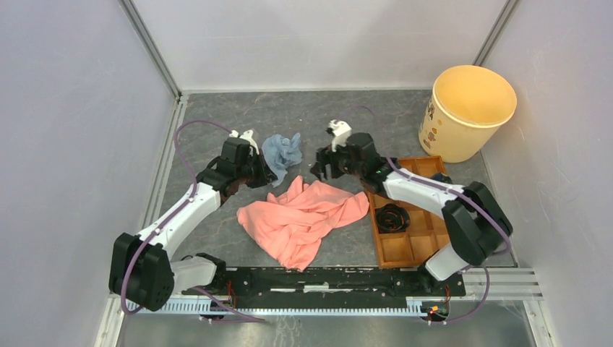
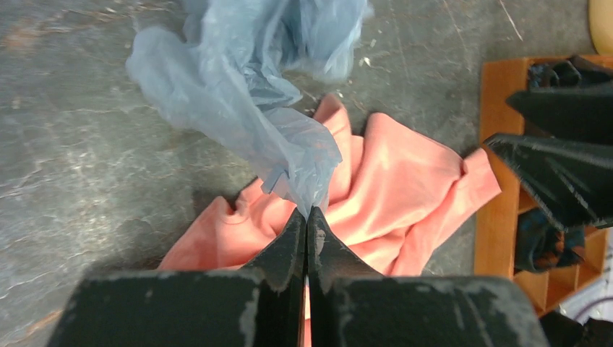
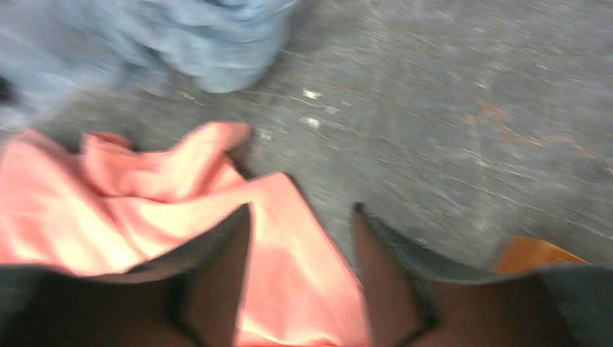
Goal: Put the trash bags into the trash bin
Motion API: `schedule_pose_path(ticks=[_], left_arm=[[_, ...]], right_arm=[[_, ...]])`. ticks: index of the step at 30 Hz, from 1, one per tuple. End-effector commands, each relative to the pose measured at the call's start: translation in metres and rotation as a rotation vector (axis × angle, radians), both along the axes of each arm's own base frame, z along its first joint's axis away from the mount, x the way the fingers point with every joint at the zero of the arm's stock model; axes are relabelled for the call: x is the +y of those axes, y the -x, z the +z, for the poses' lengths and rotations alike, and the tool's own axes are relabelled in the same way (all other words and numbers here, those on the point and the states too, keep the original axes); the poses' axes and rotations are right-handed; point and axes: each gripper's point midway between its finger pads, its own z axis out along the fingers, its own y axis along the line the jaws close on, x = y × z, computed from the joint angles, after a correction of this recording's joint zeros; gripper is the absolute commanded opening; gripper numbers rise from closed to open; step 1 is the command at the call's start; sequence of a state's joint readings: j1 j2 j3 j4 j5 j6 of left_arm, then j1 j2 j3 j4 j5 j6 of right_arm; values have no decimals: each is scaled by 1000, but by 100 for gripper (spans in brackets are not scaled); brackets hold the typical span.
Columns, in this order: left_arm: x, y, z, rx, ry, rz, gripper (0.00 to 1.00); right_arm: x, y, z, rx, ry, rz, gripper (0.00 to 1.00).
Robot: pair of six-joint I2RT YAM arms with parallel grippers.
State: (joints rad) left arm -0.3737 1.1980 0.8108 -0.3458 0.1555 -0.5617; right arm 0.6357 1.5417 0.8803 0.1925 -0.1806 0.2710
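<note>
Step in hand: pinching blue trash bag [image 2: 238, 94] between clamped jaws of left gripper [image 2: 307, 217], mid-scene. Hovering right gripper [image 3: 300, 210], jaws apart, over pink cloth. Next, likely: stretching blue trash bag out between both grippers.

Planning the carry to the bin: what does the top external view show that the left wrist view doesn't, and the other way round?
Only the top external: the whole trash bin, upright at the far right, beyond the wooden tray, and both arms in full. Only the left wrist: the left gripper pinched shut on a corner of the blue bag. Both: the blue bag, the pink cloth and the wooden tray.
</note>
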Motion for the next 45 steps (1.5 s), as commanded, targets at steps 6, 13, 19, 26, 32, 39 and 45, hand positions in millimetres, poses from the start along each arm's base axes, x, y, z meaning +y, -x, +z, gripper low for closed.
schedule_pose_path(ticks=[6,13,19,26,32,39,45], left_arm=[[-33,7,15,-47,178,-125,2],[-29,12,-2,-18,146,-136,2],[1,17,-14,-16,24,-31,2],[83,-4,-17,-13,-156,356,2],[82,-27,10,-36,-89,338,2],[65,-20,28,-33,77,228,2],[43,-5,20,20,227,142,2]], right_arm=[[78,-32,27,-49,-95,-108,84],[81,-78,-14,-40,-30,-311,76],[58,-118,-22,-72,29,-332,1],[-24,-96,8,-177,188,-161,0],[-34,-49,19,-169,148,-18,0],[-66,-46,22,-227,256,-100,0],[-60,-39,9,-210,212,-73,1]])
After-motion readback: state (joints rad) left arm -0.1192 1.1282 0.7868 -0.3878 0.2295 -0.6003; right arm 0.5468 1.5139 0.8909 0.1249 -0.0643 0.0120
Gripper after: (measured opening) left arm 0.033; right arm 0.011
